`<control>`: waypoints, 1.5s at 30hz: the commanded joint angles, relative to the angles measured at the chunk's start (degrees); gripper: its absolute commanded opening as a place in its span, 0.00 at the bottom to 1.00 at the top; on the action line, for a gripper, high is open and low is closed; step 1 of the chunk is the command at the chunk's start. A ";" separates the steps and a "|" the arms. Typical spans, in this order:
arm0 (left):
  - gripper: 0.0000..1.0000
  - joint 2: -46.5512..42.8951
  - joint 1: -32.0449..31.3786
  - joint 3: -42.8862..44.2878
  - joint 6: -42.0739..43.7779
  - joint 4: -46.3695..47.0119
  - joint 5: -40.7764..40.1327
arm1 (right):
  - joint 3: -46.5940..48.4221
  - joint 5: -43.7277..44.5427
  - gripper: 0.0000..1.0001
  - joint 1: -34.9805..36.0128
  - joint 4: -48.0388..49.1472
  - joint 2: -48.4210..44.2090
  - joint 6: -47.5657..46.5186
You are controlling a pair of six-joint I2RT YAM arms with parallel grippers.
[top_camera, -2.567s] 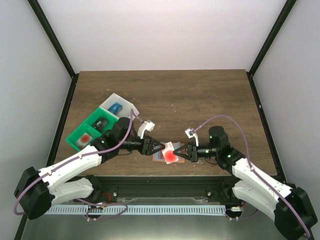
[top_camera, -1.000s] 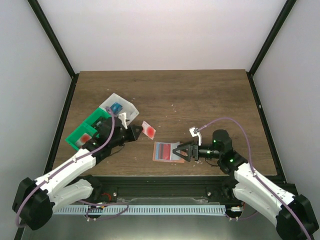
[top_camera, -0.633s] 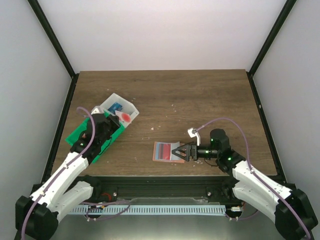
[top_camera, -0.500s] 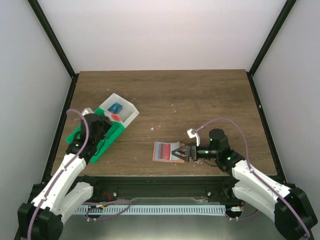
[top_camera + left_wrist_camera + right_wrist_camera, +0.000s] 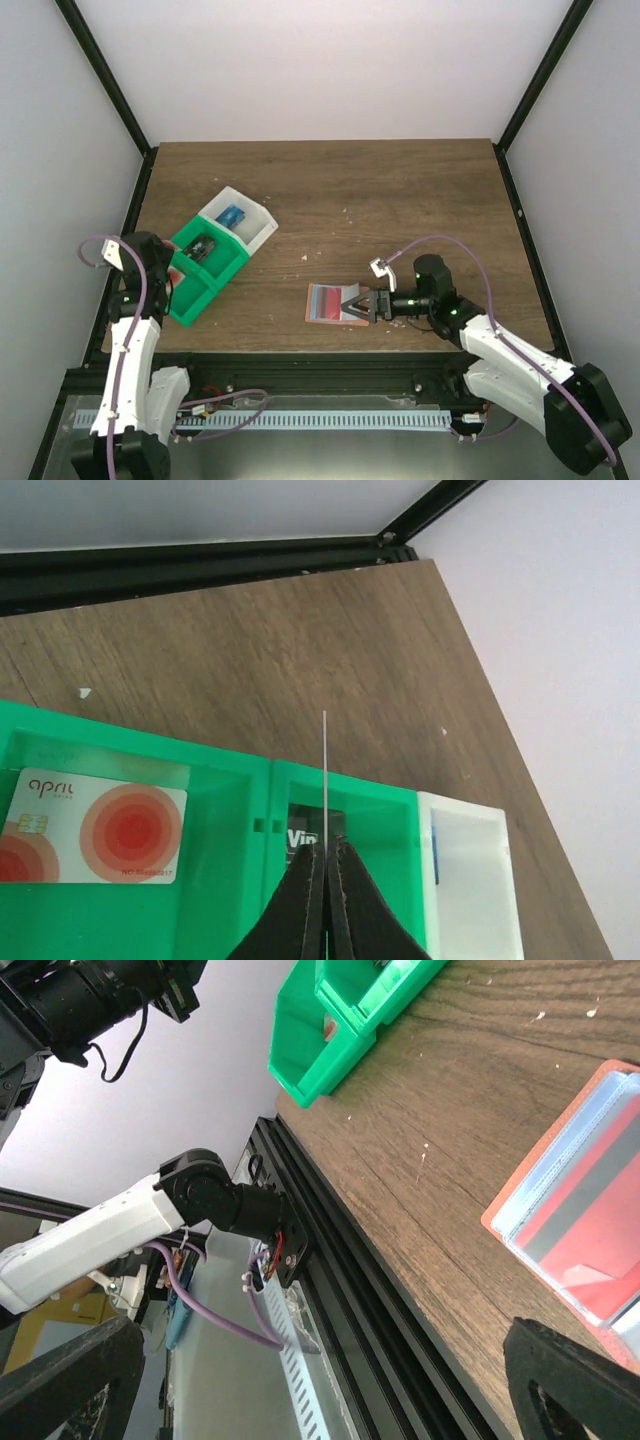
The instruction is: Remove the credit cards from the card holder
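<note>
Left claw (image 5: 325, 852) now at table (image 5: 400, 190) edge

The card holder (image 5: 328, 302) lies open near the front edge of the table (image 5: 400, 190), the right gripper (image 5: 350, 304) at its right edge. At the left stands a divided tray (image 5: 196, 305), a small tray (image 5: 265, 232) touching its far end. One card (image 5: 95, 825) lies in the tray's near compartment.

The red-and-white credit card (image 5: 95, 825), lying left of the left gripper (image 5: 325, 848) in the green tray (image 5: 230, 900), reads "april". A dark card (image 5: 298, 837) just beyond the fingertips shows "Vi", the rest hidden.
</note>
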 commanded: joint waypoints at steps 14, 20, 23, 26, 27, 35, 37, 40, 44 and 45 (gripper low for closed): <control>0.00 -1.52 1.50 -5.19 3.80 -0.60 -4.69 | 5.97 -0.46 1.00 -0.27 -4.96 3.74 -5.33; 0.00 0.75 1.51 -3.20 7.14 -2.87 -9.41 | 6.94 -0.45 1.00 -0.27 -5.58 4.12 -5.31; 0.00 0.34 1.51 -4.81 7.76 -0.34 -7.97 | 6.80 0.02 1.00 -0.27 -6.03 3.54 -5.78; 0.00 -0.38 1.50 -8.34 8.43 4.97 -6.30 | 6.20 0.43 1.00 -0.25 -5.37 3.77 -5.56; 0.00 -0.39 1.50 -9.20 8.53 6.05 -6.02 | 6.32 0.13 1.00 -0.26 -5.49 3.97 -5.52; 0.00 2.95 1.51 -11.59 8.91 10.58 -4.69 | 6.05 1.20 1.00 -0.27 -6.18 2.51 -6.02; 0.00 3.31 1.50 -12.46 9.97 12.77 -3.66 | 5.41 1.30 1.00 -0.27 -5.95 2.04 -5.76; 0.00 3.63 1.50 -13.93 10.62 14.39 -4.70 | 4.34 1.49 1.00 -0.27 -4.99 1.88 -5.25; 0.00 3.82 1.51 -15.23 12.89 16.54 -5.48 | 3.89 1.80 1.00 -0.27 -4.76 2.46 -5.23; 0.00 3.94 1.50 -15.62 13.23 17.34 -5.50 | 3.84 1.81 1.00 -0.27 -4.50 2.63 -5.13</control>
